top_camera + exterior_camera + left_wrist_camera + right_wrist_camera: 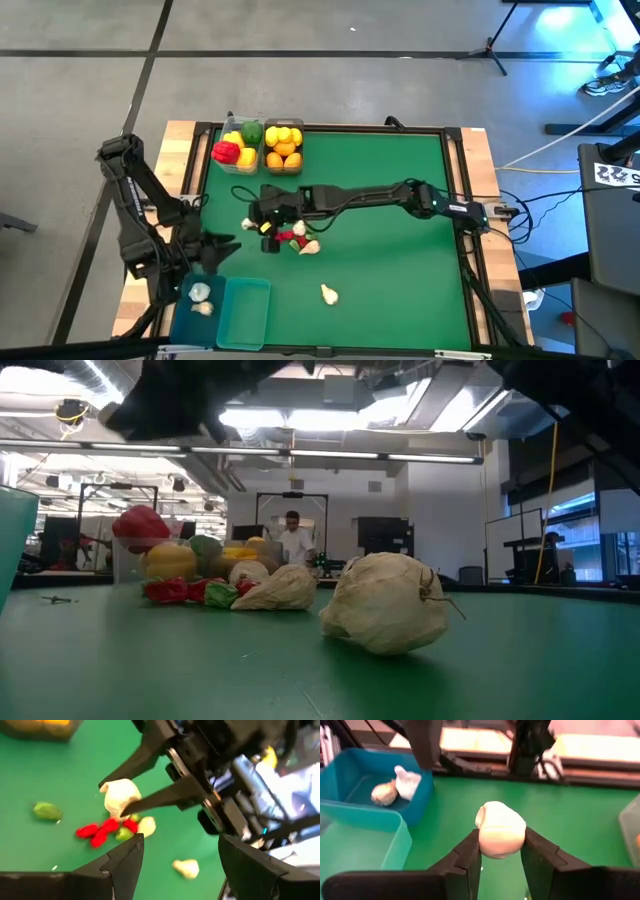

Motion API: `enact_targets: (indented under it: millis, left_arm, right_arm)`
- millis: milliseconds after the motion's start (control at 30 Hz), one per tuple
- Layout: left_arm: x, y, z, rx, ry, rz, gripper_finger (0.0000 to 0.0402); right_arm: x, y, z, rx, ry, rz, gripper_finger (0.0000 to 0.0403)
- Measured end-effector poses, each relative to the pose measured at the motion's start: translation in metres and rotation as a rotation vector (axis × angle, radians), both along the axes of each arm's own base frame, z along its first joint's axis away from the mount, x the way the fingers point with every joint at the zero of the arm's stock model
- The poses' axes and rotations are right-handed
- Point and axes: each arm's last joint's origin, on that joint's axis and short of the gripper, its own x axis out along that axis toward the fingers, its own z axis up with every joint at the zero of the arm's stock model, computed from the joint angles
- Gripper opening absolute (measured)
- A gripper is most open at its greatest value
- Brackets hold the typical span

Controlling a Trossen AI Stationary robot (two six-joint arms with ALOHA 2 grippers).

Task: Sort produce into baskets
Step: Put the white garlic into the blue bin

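Note:
My right gripper [500,855] is shut on a white garlic bulb [500,829] above the left part of the green table [400,260]. On the table lie red chilies [100,831], a green chili [47,811] and two more garlic bulbs [310,247] [328,293]. My left gripper [180,865] hangs open over the table's near left, beside two teal baskets; one of them [200,300] holds two garlic bulbs [395,787], the other [245,310] shows nothing inside. Two clear baskets at the far edge hold peppers [237,145] and lemons with oranges [283,145]. My right gripper pinches the garlic bulb between its two fingers, one on each side of the bulb's body [481,840]. The bulb sits at the fingers' free ends [122,810]. The fingers slant down toward the table's left. The bulb hangs clear of the table, to the left of the chilies.
A large garlic bulb [385,603] lies close to the low camera. The table has a raised dark frame [460,200] and wooden borders. A person [293,540] stands in the room far behind. Bare green cloth stretches over the table's right half.

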Motion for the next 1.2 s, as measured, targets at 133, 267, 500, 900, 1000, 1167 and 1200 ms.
enact_targets:
  millis: [133, 267, 500, 900, 1000, 1167, 1200]
  left_arm:
    - [0.016, 0.004, 0.0, -0.008, -0.089, 0.096, 0.0249]
    - [0.028, 0.007, -0.003, -0.057, -0.099, 0.168, 0.0249]
    - [0.029, 0.013, 0.0, -0.114, -0.108, 0.202, 0.0249]
    - [0.025, 0.027, 0.006, -0.137, -0.163, 0.239, 0.0249]
    - [0.022, 0.029, -0.009, -0.17, -0.167, 0.231, 0.0249]
    - [0.019, 0.03, -0.031, -0.226, -0.26, 0.218, 0.0249]
    - [0.018, 0.029, -0.034, -0.22, -0.281, 0.218, 0.0249]
  right_arm:
    - [-0.005, 0.0, 0.016, -0.017, -0.038, 0.012, 0.0112]
    - [-0.008, 0.0, 0.019, -0.019, -0.025, 0.013, 0.0113]
    - [-0.019, -0.002, 0.028, -0.093, 0.04, 0.032, 0.0113]
    - [-0.026, -0.002, 0.031, -0.169, 0.077, 0.067, 0.0113]
    - [-0.028, -0.002, 0.036, -0.173, 0.072, 0.07, 0.0113]
    - [-0.029, -0.002, 0.037, -0.17, 0.068, 0.076, 0.0113]
    - [-0.029, -0.002, 0.037, -0.17, 0.068, 0.076, 0.0113]
